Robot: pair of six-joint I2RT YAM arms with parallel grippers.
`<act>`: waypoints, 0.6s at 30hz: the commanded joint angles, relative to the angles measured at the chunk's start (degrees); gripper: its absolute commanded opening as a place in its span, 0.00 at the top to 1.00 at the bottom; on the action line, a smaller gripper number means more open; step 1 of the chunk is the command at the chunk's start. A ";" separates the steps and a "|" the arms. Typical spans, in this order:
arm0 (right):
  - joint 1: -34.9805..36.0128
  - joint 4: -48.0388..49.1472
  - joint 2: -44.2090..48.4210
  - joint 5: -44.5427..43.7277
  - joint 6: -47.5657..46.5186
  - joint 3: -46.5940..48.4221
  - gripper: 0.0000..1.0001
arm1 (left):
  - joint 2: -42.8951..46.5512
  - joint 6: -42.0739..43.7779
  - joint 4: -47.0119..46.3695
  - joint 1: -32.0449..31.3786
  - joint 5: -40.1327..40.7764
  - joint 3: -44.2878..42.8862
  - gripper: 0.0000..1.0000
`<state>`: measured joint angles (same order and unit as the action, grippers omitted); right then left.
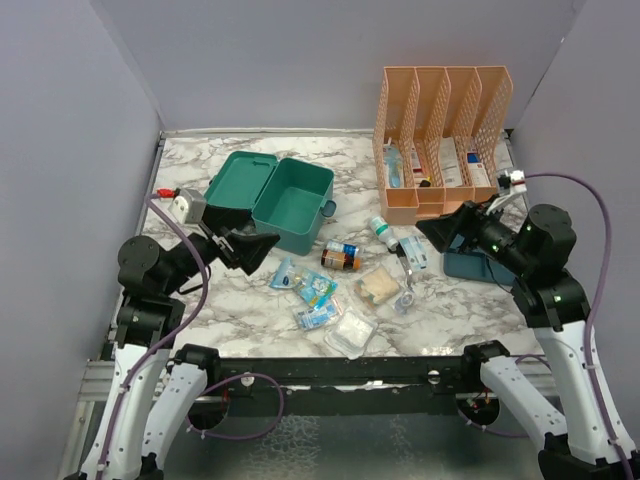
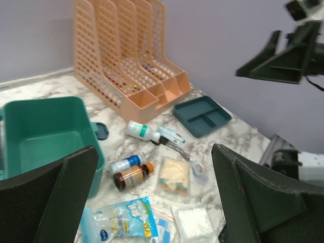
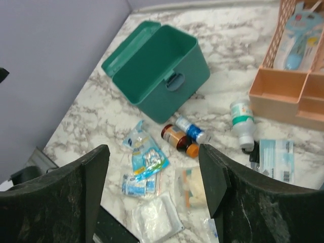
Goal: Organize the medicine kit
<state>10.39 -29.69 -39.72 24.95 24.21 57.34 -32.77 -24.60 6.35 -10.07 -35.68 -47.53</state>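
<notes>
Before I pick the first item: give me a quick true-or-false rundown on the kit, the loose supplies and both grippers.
1. The medicine kit stands with its lid open and looks empty. True.
2. The brown bottle lies inside the kit. False: it lies on the table, in front of the kit.
3. The left gripper and the right gripper are both open and hold nothing. True.
4. The dark-blue tray sits to the left of the kit. False: it lies far to the kit's right, in front of the orange organizer.
5. The organizer's slots are all empty. False: several hold packets.
</notes>
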 commanded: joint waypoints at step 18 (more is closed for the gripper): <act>-0.20 12.85 -12.10 4.26 5.38 -20.93 0.43 | -8.19 -5.98 -21.82 -0.76 -12.76 11.54 0.02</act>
<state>10.39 -23.55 -51.35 33.23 27.40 38.17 -39.40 -29.17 -8.67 -9.91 -48.66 -36.51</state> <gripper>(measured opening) 0.571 0.983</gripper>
